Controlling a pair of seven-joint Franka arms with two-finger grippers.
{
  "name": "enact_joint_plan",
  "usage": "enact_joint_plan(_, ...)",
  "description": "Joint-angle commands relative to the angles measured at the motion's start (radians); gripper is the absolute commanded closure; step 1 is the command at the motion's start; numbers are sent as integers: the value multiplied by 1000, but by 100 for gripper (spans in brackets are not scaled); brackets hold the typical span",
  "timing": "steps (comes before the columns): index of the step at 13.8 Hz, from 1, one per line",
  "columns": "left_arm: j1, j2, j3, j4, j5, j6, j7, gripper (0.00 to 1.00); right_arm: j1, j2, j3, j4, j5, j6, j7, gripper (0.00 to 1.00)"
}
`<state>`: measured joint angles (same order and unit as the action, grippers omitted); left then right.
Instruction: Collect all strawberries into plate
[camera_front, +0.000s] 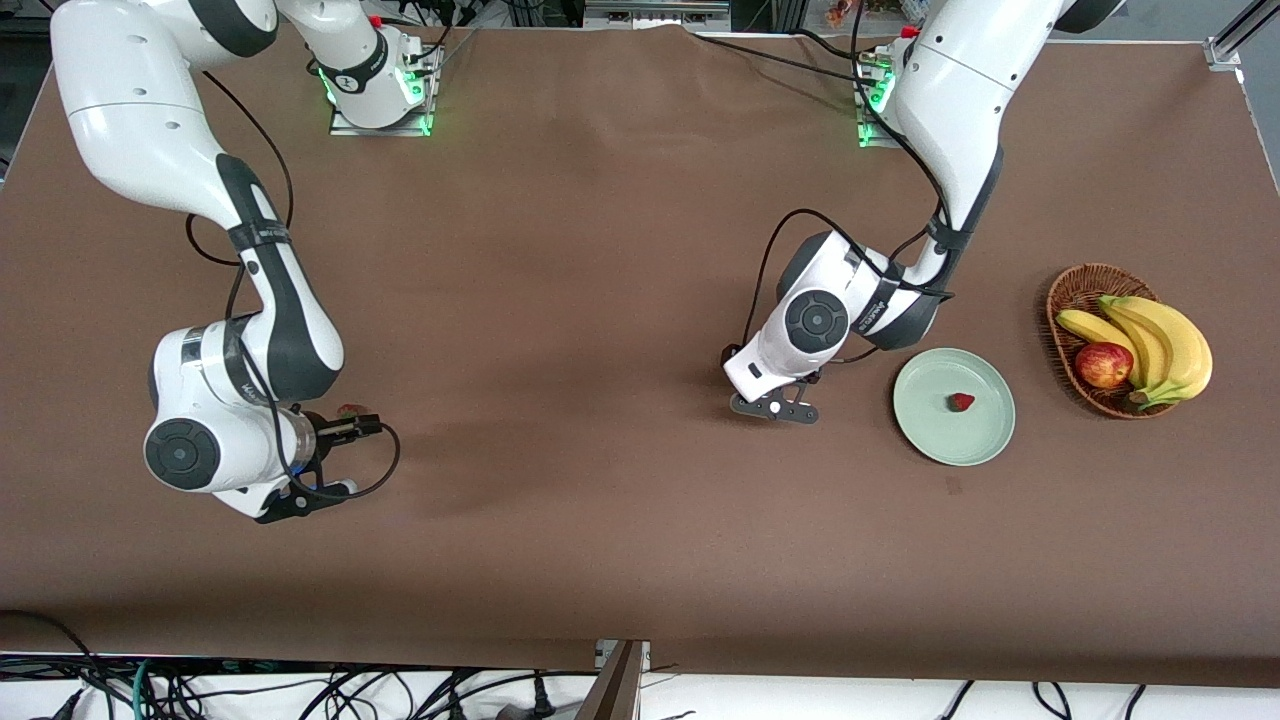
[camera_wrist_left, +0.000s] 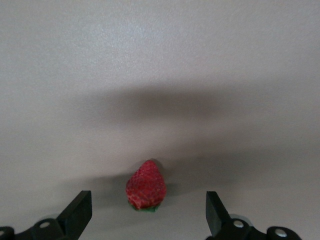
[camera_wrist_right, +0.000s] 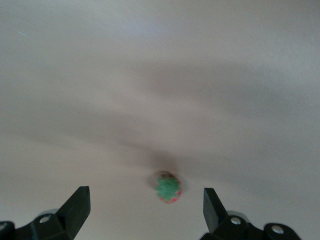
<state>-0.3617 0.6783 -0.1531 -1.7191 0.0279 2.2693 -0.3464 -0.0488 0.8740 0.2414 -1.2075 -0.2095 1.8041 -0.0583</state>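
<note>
Strawberries are the things to gather, and the views share them out unevenly. The front view shows one strawberry (camera_front: 961, 402) lying in the pale green plate (camera_front: 925, 425), a little off the plate's middle toward the basket (camera_front: 1062, 300). The plate sits on the brown table (camera_front: 600, 250) near the left arm's end, beside and slightly nearer to the front camera than the wicker basket, which holds bananas (camera_front: 1160, 345) and a red apple (camera_front: 1103, 365).

A second strawberry (camera_wrist_left: 146, 186) is plain only in the left wrist view: it lies on the bare table between the two dark fingertips (camera_wrist_left: 75, 212), red tip pointing away from the camera and green cap toward it, touching neither finger. In the front view the left arm's own wrist covers that berry. The left gripper (camera_front: 775, 408) hangs low over the table beside the plate, toward the right arm's end, its fingers spread wide with nothing in them.

The third strawberry (camera_wrist_right: 168, 187) shows in the right wrist view cap-up, green leaves facing the camera, on the table between that gripper's fingertips (camera_wrist_right: 75, 207) and clear of both. The front view gives only a red sliver of it (camera_front: 351, 409) at the edge of the right arm's wrist. The right gripper (camera_front: 330, 455) is over the table at the right arm's end, fingers likewise spread apart and empty.
</note>
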Motion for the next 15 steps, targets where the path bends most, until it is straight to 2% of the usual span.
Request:
enact_joint_plan(1,-8,-11,10,-23,24,22,-16,13,-36,-9,7,-116,-16,98,-15,0)
enact_joint_plan(3,-2,7,10,-23,24,45,-16,33,-42,-9,7,-161,-14,129,-11,0)
enact_joint_plan(4,-2,7,10,-23,24,45,-16,54,-42,-9,7,-176,-14,130,-5,0)
enact_joint_plan(6,-2,3,9,-19,24,44,-17,75,-43,-9,6,-198,-16,143,-3,0)
enact_joint_plan(8,0,-5,9,-14,24,36,-16,86,-43,-12,4,-201,-17,135,-2,1)
enact_joint_plan(10,4,-37,18,-8,24,26,-10,89,-43,-13,1,-201,-17,130,-2,2)
enact_joint_plan(11,21,-61,18,-5,26,-9,-6,89,-43,-13,-5,-202,-17,129,-3,5)
enact_joint_plan(12,44,-77,18,16,26,-61,12,88,-43,-13,-8,-202,-17,126,-5,15)
enact_joint_plan(14,98,-94,18,93,26,-216,142,87,-43,-15,-8,-202,-17,118,-8,44)
enact_joint_plan(15,131,-97,18,123,26,-287,220,87,-43,-15,-8,-201,-17,104,-2,62)
